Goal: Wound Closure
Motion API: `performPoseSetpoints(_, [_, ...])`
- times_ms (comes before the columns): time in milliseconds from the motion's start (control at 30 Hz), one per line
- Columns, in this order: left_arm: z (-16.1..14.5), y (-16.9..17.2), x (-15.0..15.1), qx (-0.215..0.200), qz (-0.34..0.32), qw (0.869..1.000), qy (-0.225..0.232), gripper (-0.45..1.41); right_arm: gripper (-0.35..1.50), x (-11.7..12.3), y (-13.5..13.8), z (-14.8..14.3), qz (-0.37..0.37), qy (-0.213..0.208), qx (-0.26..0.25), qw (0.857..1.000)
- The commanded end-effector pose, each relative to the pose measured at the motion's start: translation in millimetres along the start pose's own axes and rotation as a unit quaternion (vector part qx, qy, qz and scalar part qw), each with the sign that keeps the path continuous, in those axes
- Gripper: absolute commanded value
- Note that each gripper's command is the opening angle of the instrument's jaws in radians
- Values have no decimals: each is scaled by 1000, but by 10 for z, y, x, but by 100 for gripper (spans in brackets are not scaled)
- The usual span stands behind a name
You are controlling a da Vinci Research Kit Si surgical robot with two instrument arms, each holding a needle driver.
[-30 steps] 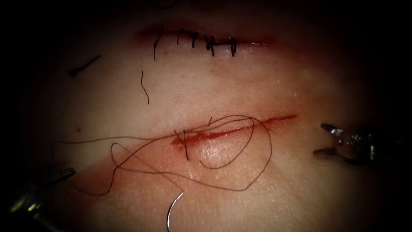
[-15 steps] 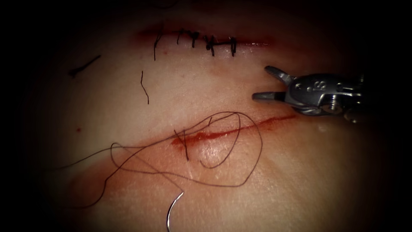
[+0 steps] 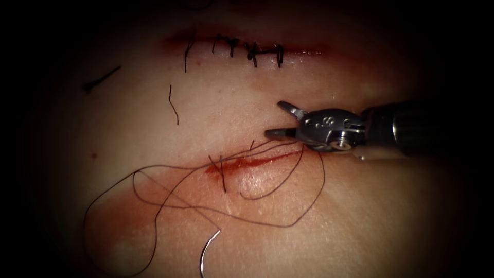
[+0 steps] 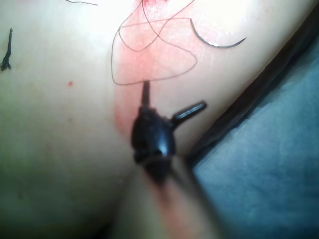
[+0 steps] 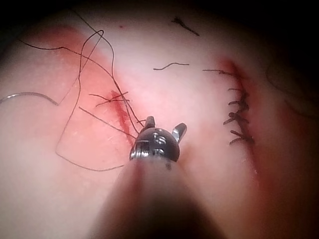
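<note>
Needle: lies loose on the tissue well below the cut, toward its left end. Sits out of the tissue, held by neither tool, in the same spot as a second ago.

Right tool: has come in from far right of the cut, first up above it, then leftward. Hovers now just above the cut's right half. Jaws spread wide, holding nothing, with the lower tip close over the strands of thread that cross the cut. Same wide spread on this tool from its own wrist.

Thread: has shifted below the cut's left end, where the loop bulges wider than half a second ago. Loops still across the cut and below it.

Left tool: jaws wide apart, nothing between them, one tip right at a bend of thread; possibly touching, hard to tell at that angle.

Reads as both tools empty, with the right one now within reach of the thread and the needle unheld, so no stitch in hand.

Room: bare tissue above the cut up to the stitched cut, apart from two cut ends of thread. Crowded with loops below the cut. Tissue edge near the needle, dark surface beyond.
</note>
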Motion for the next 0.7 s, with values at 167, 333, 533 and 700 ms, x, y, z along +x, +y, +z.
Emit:
performPoseSetpoints(167, [12,-1,-22,-3,-9,1000,3,106,108,-8,-21,35,-4,-13,0,1000])
performPoseSetpoints(333, [18,2,-28,-5,-10,1000,7,106,108,-8,-37,47,-8,-20,8,1000])
performPoseSetpoints(533, [17,3,-30,-7,-12,1000,7,106,106,-16,-45,44,-13,-25,18,999])
performPoseSetpoints(700, [20,3,-30,-6,-12,1000,12,106,104,-19,-48,36,-12,-24,22,999])
